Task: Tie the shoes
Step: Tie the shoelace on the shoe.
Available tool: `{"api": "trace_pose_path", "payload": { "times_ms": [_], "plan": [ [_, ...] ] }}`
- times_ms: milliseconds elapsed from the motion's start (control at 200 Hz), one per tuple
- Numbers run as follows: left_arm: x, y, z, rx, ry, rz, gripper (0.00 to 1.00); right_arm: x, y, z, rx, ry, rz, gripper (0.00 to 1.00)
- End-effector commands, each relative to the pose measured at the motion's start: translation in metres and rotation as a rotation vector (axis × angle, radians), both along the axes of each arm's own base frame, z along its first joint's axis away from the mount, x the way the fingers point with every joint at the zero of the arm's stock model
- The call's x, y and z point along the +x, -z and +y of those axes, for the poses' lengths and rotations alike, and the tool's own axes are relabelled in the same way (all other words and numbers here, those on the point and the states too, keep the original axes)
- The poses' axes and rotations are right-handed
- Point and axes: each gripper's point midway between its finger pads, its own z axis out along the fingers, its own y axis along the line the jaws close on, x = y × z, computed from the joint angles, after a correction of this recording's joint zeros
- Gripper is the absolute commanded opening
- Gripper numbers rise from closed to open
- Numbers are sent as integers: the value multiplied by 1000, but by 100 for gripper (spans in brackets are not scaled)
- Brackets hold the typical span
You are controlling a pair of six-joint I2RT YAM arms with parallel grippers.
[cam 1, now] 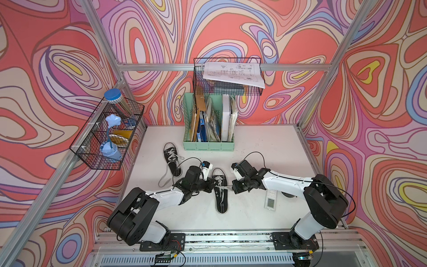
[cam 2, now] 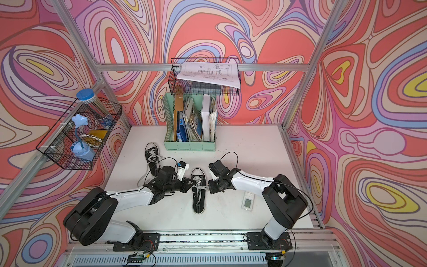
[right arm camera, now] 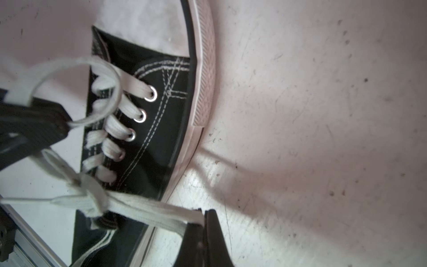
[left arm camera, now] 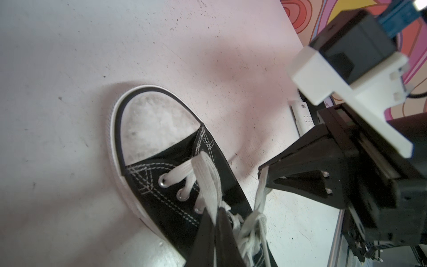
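One of the shoes (cam 1: 221, 201) lies mid-table between both arms, a black canvas sneaker with white laces; it also shows in another top view (cam 2: 198, 203). My left gripper (left arm camera: 218, 210) is shut on a white lace loop (left arm camera: 208, 175) over the shoe's eyelets. At the shoe's other side, my right gripper (right arm camera: 204, 212) is shut on a lace strand (right arm camera: 150, 210) pulled taut from a knot (right arm camera: 92, 198) at the tongue. In a top view the left gripper (cam 1: 213, 185) and right gripper (cam 1: 231, 187) flank the shoe. The second shoe (cam 1: 172, 159) lies further back left, its laces trailing loose.
A green file holder (cam 1: 209, 129) full of papers stands at the back, with a wire basket (cam 1: 227, 76) above it. Another wire basket (cam 1: 108, 136) hangs on the left wall. A small white device with a screen (cam 1: 271, 200) lies right of the near shoe.
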Motion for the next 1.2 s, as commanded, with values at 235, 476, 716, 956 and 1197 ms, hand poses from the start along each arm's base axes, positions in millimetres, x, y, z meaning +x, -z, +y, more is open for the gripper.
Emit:
{"api": "trace_pose_path", "payload": {
  "times_ms": [235,476,716,956,1197],
  "plan": [
    [-3,8,7,22,-13,28,0,4,-2,9,35,-23,-18,13],
    [-3,7,15,48,-60,47,32,6,-23,15,60,-76,-52,31],
    [-4,7,44,150,-181,45,50,12,-41,4,28,-64,-106,40],
    [-9,-4,67,217,-244,2,73,13,-61,13,87,-104,-148,45],
    [-18,-3,52,172,-159,30,79,2,-68,34,255,-163,-91,59]
  ]
}}
